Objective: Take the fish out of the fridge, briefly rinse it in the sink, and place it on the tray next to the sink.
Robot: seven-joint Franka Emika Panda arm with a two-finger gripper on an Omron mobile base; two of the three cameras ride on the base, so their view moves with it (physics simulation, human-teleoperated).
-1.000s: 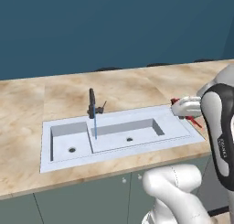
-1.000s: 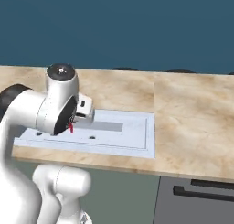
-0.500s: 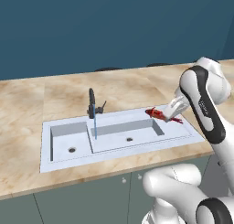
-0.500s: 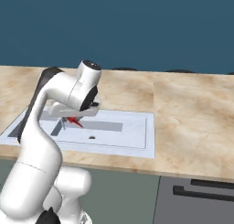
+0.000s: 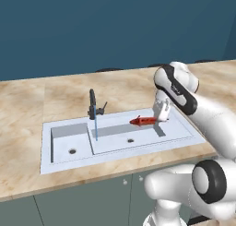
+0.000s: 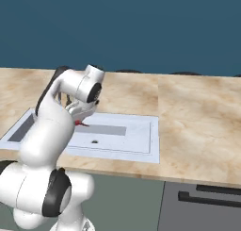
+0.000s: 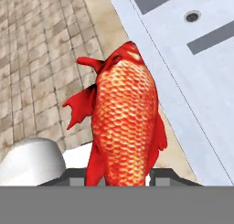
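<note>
Fish [image 5: 144,121] clamped in gripper [image 5: 161,115], held level over the sink's [image 5: 177,133] right basin, clear of the floor; scales and fins sharp in hand view [image 7: 124,122]. Tap [image 5: 94,106] to its left runs a thin water stream the fish isn't under. In right base view the arm hides most of the fish [image 6: 79,123]; fingertips themselves hard to make out.

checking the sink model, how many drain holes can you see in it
2: one drain hole in the deep left basin of the sink, one drain hole in the shallower right basin. The arm could hide others.
</note>
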